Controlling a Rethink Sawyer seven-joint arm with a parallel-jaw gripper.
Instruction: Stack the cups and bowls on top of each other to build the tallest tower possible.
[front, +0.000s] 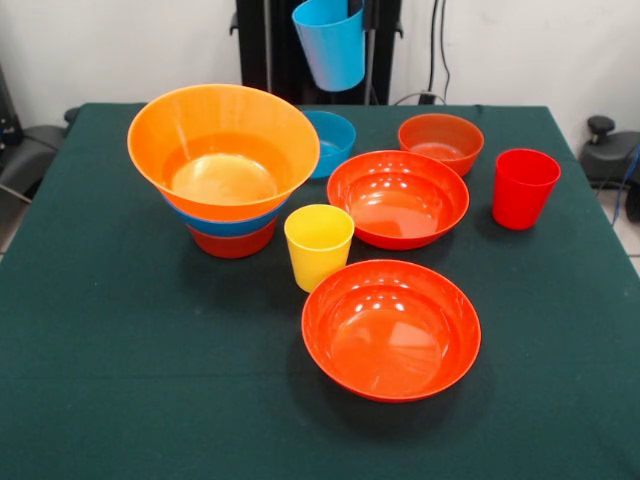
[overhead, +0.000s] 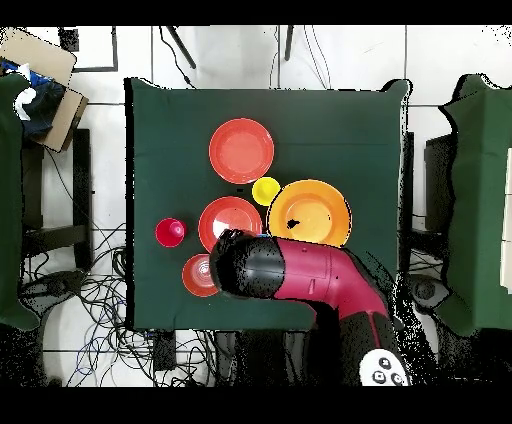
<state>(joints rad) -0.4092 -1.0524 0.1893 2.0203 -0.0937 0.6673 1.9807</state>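
1. Light blue plastic is what the arm carries: the light blue cup hangs high above the table's far side, mouth up and slightly tilted, clear of everything beneath; dark bars of the gripper flank its rim, so I judge the tool clenched on the cup, though the fingertips themselves are hidden.
2. The tower is the landmark: a huge orange bowl nested in a large blue bowl, itself in a small red-orange bowl; the held cup is behind it and to its right in the front view.
3. The step in hand looks like carrying the cup to the tower; to do it well, centre the cup over the orange bowl's flat floor, level it, lower it until it bears, and only then let go; a glossy sloping wall would let a tilted cup slide.
4. Right of the tower, just beside it, stands the yellow cup; behind it a small blue bowl; further right a wide red-orange bowl, another small red-orange bowl and the red cup; a second wide red-orange bowl lies nearest the camera.
5. The surface is a dark green cloth over the table, flat and unwrinkled.
6. Overhead, the red and black arm covers the bowls beside the tower; pale floor tiles, tangled cables and cardboard boxes surround the table.
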